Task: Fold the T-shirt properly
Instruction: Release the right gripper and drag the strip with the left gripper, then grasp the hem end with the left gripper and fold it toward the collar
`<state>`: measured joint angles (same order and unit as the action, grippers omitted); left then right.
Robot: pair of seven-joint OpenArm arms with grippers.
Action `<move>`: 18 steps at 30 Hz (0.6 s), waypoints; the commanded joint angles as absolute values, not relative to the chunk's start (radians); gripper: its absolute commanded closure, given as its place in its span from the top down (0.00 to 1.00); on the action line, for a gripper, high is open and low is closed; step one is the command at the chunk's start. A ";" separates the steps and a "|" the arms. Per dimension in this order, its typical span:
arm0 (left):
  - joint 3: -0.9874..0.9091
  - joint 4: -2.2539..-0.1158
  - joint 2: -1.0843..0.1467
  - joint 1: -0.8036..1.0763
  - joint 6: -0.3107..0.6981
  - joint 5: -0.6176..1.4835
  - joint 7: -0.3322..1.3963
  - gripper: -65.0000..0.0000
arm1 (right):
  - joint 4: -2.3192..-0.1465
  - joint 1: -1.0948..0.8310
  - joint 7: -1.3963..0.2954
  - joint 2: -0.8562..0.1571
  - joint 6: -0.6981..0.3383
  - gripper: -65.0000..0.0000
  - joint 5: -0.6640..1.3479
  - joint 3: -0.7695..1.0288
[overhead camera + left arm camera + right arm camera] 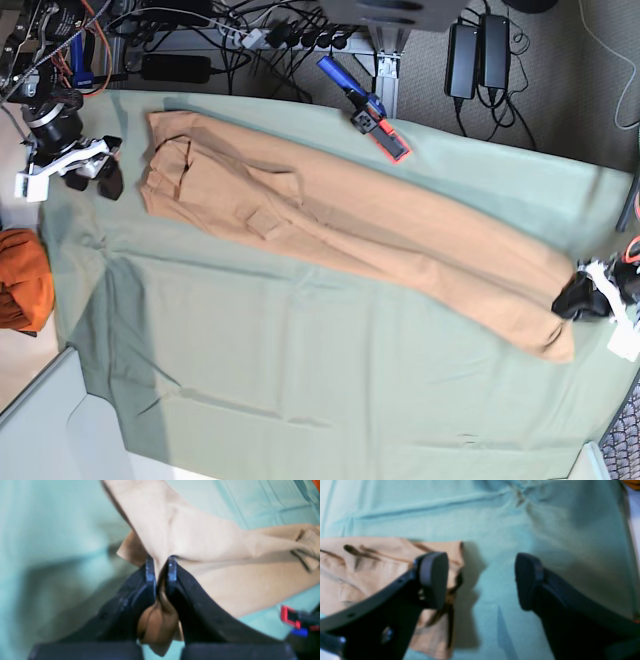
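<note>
The T-shirt (350, 220), light orange-tan, lies stretched in a long narrow band across the green cloth (300, 380), from far left to near right. My left gripper (578, 298) is at the band's right end. In the left wrist view it (161, 565) is shut on a bunched fold of the T-shirt (200, 537), lifted off the cloth. My right gripper (95, 182) stands open just left of the band's left end. In its wrist view the jaws (480, 580) are wide apart, one finger (433, 580) over the T-shirt's edge (370, 562), nothing between them.
A bunched vivid-orange cloth (22, 278) sits off the table's left edge. A red and blue tool (375, 125) lies on the far edge of the green cloth, with cables and power bricks (480, 50) behind it. Bare green cloth (495, 525) spreads in front of the shirt.
</note>
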<state>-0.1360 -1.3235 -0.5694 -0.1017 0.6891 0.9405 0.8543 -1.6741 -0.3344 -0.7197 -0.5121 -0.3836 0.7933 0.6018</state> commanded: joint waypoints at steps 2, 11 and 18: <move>-0.144 -1.287 -0.597 -0.166 0.698 0.937 0.810 0.00 | -1.693 -0.327 -0.697 -0.531 -0.477 0.64 0.807 0.623; -0.144 -1.102 -0.632 -0.363 0.698 0.896 0.765 0.00 | -1.693 -0.328 -0.698 -0.531 -0.477 0.64 0.809 0.644; -0.141 -1.100 -0.648 -0.383 0.698 0.935 0.818 0.00 | -1.693 -0.328 -0.705 -0.531 -0.477 0.64 0.809 0.644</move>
<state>-0.1360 -1.0851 -0.6266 -0.3573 0.6891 0.9150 0.8459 -1.6756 -0.3328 -0.7231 -0.5121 -0.3836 0.7959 0.6312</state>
